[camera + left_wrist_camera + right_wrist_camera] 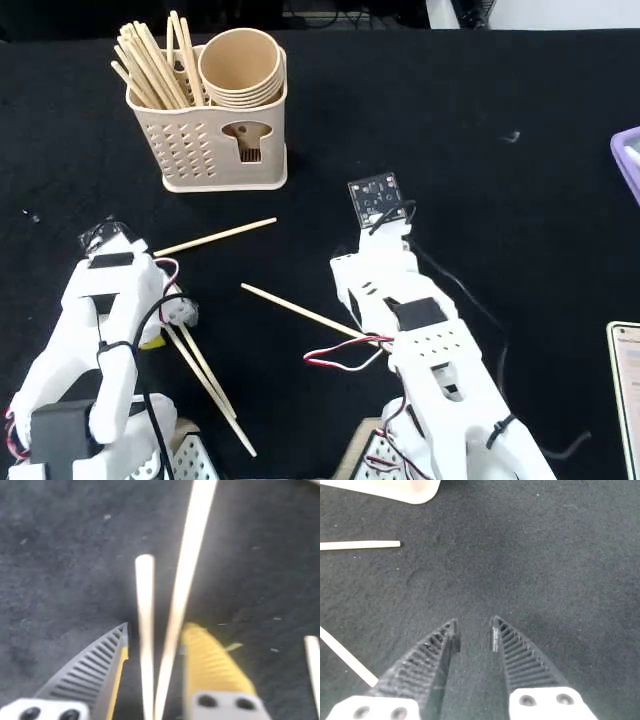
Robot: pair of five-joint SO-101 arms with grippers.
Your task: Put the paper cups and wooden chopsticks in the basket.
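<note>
Chopstick pair is straddled, at its end nearer the basket, by left gripper. Fingers are held apart, with yellow finger just beside one stick; actual grip cannot be confirmed. Left arm is folded low at the near-left of the table. Right gripper is pointed down at bare black cloth, fingers slightly apart, nothing between. One loose chopstick is seen between left arm and basket, and another chopstick is angled with its end at right arm. Basket is loaded with chopstick bundle and stacked paper cups. Purple container is cut off at the far right edge.
</note>
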